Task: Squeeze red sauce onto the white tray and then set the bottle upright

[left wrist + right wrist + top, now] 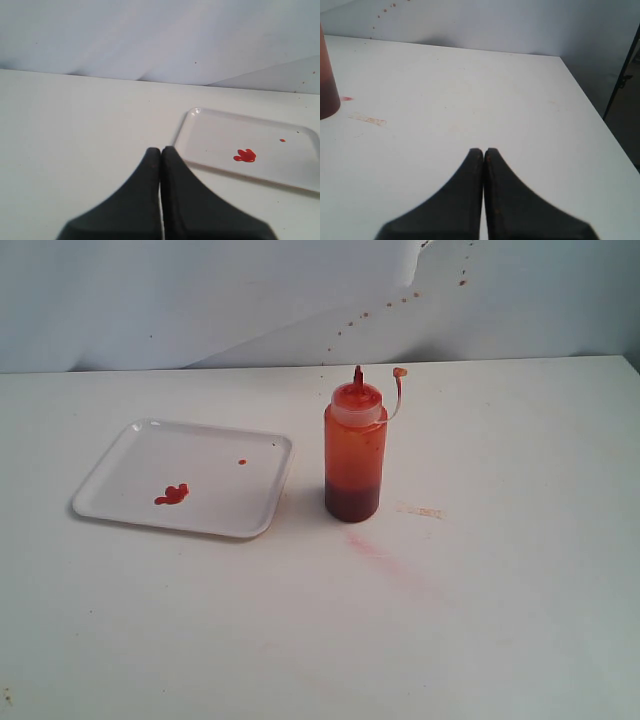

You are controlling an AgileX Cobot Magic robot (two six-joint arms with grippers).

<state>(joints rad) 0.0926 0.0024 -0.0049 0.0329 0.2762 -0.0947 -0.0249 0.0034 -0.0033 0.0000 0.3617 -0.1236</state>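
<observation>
My left gripper (160,150) is pressed shut on nothing, and so is my right gripper (483,150). Near my left jaws, ahead of them, lies the white tray (215,135) with a blob of red sauce (245,156) on it. The bottle (355,455) stands upright beside the tray, well ahead of my right jaws.

We identify a lab-style test bench: a plain white table (520,640) carries faint pinkish stains (385,558) toward 5 o'clock, and a white backdrop sheet (180,300) at 12 o'clock shows reddish spatter (386,306).
</observation>
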